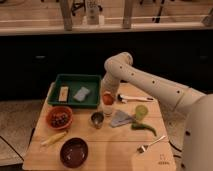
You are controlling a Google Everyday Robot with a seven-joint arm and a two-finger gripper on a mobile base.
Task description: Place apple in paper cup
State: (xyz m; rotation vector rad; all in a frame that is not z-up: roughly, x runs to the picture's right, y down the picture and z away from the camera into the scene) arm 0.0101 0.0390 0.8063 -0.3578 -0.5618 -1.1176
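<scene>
Apple (107,95) sits atop the upright paper cup (107,108), mouth up, under the tool (106,91), whose grip is unclear.

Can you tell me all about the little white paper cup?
The paper cup is small, plain and white, a bit narrower at the bottom. It stands upright on the wooden table, just right of the green tray and behind the shiny metal cup. The orange-red apple sits right at its mouth, covering the opening. The robot's hand is directly above, at the apple. The cup's inside cannot be seen.
</scene>
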